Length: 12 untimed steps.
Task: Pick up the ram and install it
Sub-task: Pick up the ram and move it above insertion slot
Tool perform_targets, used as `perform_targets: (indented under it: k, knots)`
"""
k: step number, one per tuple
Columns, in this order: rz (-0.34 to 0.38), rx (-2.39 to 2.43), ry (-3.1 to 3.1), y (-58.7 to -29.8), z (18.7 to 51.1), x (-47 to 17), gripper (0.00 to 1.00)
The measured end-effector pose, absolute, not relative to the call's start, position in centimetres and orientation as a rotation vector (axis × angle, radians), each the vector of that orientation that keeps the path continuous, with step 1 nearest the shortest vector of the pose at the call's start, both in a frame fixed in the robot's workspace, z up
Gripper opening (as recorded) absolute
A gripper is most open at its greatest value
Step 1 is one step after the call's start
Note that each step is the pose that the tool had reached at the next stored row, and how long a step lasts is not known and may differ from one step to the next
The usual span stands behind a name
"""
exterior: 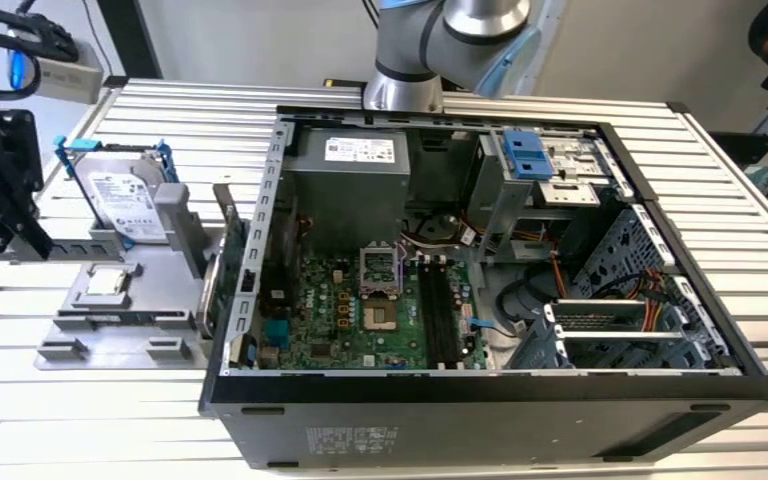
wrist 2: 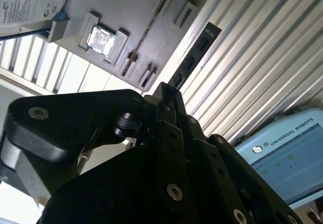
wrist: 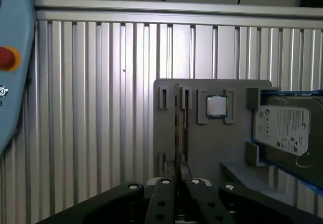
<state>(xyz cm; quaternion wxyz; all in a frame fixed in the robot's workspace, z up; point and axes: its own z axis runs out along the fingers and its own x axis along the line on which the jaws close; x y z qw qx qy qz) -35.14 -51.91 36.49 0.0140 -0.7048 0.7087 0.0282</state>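
Tool: black two-fingered tool [wrist: 177,177], fingers pressed together, pinching one end of the ram over the slotted end of the flat grey fixture tray [wrist: 202,148].
Ram: long, thin, dark circuit-board stick [wrist 2: 194,57] jutting straight out from the fingertips, not seated in the tray's slots (in the first wrist view it is edge-on, a mere sliver).
Hidden: the gripped end sits buried between the fingers; its chips cannot be made out.
Cut off: silver hard drive in a blue frame [wrist: 285,128], at the tray's end opposite the slots, runs out of frame in both wrist views.
On the tray: small square silver processor chip [wrist: 216,105], in a recess between the slots and the hard drive.
Edges: in the second wrist view the ram's free end reaches past the tray's edge, over the ribbed aluminium tabletop [wrist: 101,108].
Open room: bare tabletop lies beyond the tray's slotted end; an open black computer case [exterior: 491,390] stands just beside the tray, on the exterior view's right, with its green motherboard [exterior: 357,300] exposed.
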Motion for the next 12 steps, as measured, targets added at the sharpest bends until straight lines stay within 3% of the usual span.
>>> perform_targets:
  k: [12]
  knots:
    - [0.088,-2.195,2.207,-51.9,39.7,-35.1,0.00]
